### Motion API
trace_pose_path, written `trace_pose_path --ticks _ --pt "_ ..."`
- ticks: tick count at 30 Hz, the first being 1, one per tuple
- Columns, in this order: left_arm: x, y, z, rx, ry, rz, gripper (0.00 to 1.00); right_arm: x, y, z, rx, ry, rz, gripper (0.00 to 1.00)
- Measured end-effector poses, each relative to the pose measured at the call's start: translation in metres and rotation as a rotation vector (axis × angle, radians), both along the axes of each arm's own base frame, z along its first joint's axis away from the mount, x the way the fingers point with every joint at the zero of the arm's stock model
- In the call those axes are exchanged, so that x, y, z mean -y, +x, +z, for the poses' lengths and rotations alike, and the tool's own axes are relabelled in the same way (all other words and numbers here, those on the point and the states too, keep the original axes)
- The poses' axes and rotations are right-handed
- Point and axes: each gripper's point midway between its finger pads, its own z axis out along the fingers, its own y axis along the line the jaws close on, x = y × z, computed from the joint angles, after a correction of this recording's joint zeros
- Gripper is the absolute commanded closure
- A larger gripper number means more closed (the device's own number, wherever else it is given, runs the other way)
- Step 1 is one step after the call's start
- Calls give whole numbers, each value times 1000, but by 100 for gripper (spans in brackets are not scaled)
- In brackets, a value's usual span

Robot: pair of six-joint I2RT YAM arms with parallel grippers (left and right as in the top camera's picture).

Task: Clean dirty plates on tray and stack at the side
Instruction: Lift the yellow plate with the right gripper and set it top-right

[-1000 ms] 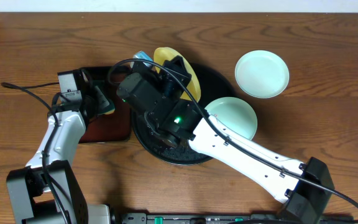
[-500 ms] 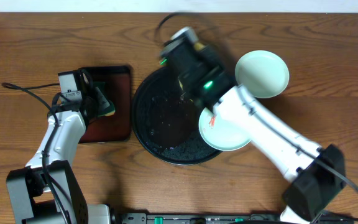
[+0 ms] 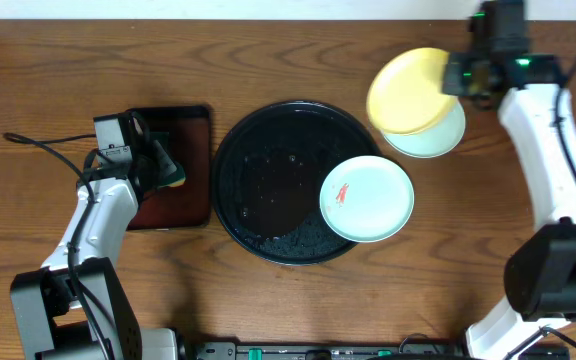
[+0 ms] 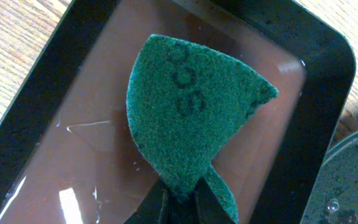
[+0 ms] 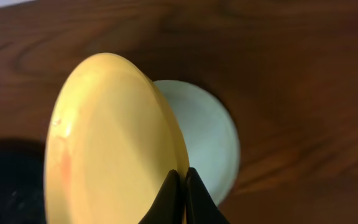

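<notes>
My right gripper [image 3: 460, 80] is shut on the rim of the pale yellow plate [image 3: 408, 90] and holds it in the air, tilted, over a mint-white plate [image 3: 438, 138] on the table at the back right. The right wrist view shows the yellow plate [image 5: 110, 143], the gripper [image 5: 182, 186] and the mint plate [image 5: 207, 134] below. A second mint-white plate [image 3: 366, 198] with a red-orange smear lies on the right edge of the round black tray [image 3: 268, 190]. My left gripper [image 4: 182, 196] is shut on a green scouring pad [image 4: 188, 112] over the small tray.
A rectangular reddish-brown tray [image 3: 183, 170] holding a film of liquid sits left of the black tray; it also shows in the left wrist view [image 4: 61, 162]. The black tray's floor is wet with droplets. A white wall edge runs along the table's back.
My right arm has swung from over the black tray to the back right, carrying the yellow plate above the mint plate there. The left arm has not moved.
</notes>
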Motion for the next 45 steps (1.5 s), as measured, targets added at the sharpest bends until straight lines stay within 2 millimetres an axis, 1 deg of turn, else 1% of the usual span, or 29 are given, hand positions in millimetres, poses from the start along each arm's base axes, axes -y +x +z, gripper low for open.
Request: trace_pose_path --ticks 2,4,5,6,7,8,10,13,17,19,20,22,23,25,26,27,28,29,31,33,35,37,40,43,45 --pt "0 0 0 0 0 0 93 14 -1 -1 -3 13 -26 99" --pt "0 0 0 0 0 0 93 20 0 -2 0 20 -36 99" --pt "0 0 0 0 0 0 93 21 1 -4 6 24 -37 96" --pt "0 0 0 0 0 0 93 21 1 -7 7 26 -37 84" --pt "0 0 0 0 0 0 93 20 2 -11 8 30 -36 56" --pt "0 0 0 0 0 0 93 19 3 -18 3 38 -36 51" --pt "0 0 0 0 0 0 93 18 3 -29 -19 48 -35 51" --pt "0 0 0 0 0 0 93 13 -2 -44 -68 68 -22 46" --pt "0 0 0 0 0 0 93 -1 -15 -50 -124 114 21 37" --pt "0 0 0 -1 0 0 93 -9 -23 -49 -150 124 42 36" --pt "0 0 0 0 0 0 93 -13 -26 -47 -152 122 49 37" --pt "0 0 0 -1 0 0 92 -18 -30 -39 -144 109 57 53" --pt "0 0 0 -1 0 0 93 -18 -31 -34 -132 96 45 56" --pt "0 0 0 -1 0 0 93 -14 -31 -25 -110 73 10 56" --pt "0 0 0 -1 0 0 93 -5 -32 -22 -101 57 -32 55" --pt "0 0 0 -1 0 0 93 2 -32 -21 -99 47 -65 57" --pt "0 0 0 -1 0 0 93 10 -32 -21 -100 42 -102 60" --pt "0 0 0 0 0 0 92 19 -33 -24 -104 39 -141 67" --pt "0 0 0 -1 0 0 93 37 -33 -28 -111 43 -217 87" --pt "0 0 0 -1 0 0 93 60 -35 -34 -120 47 -295 98" --pt "0 0 0 -1 0 0 93 87 -39 -40 -131 51 -373 99" --pt "0 0 0 -1 0 0 92 109 -44 -45 -142 51 -430 99" --pt "0 0 0 -1 0 0 93 135 -51 -55 -165 48 -497 99" --pt "0 0 0 -1 0 0 93 140 -52 -74 -201 53 -512 99" --pt "0 0 0 -1 0 0 93 136 -51 -95 -242 58 -506 99"
